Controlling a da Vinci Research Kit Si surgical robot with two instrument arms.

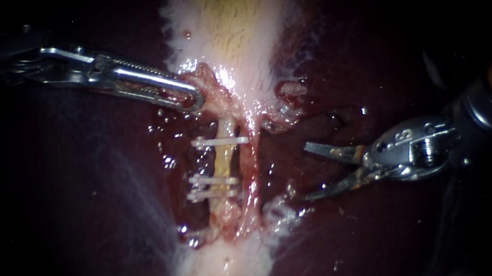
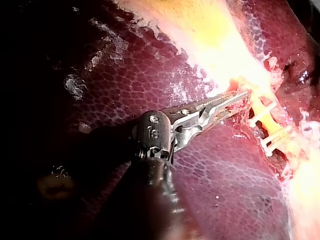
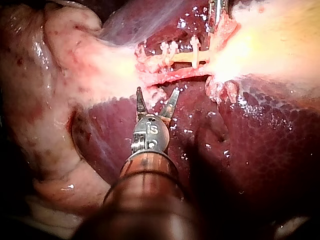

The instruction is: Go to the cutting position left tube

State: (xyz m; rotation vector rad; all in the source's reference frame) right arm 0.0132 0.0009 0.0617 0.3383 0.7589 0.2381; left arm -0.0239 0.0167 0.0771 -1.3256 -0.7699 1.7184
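Note:
The left tube (image 1: 225,157) is a pale yellow strand running down from the gallbladder (image 1: 229,23), crossed by three white clips (image 1: 214,182). A reddish tube (image 1: 250,173) lies just to its right. My left instrument (image 1: 192,96) comes in from the left, its jaws shut on red tissue at the gallbladder's lower edge, above the tubes. My right instrument (image 1: 307,172) stands to the right of the tubes, apart from them, with its two thin blades open. In the right wrist view the open blades (image 3: 155,101) point at the clipped tube (image 3: 184,59) ahead.
Dark red liver (image 1: 65,185) lies on both sides of the dissected groove. Pale fatty tissue (image 1: 223,273) continues below the tubes. In the left wrist view the toothed jaws (image 2: 234,102) hold tissue beside the clips (image 2: 272,137).

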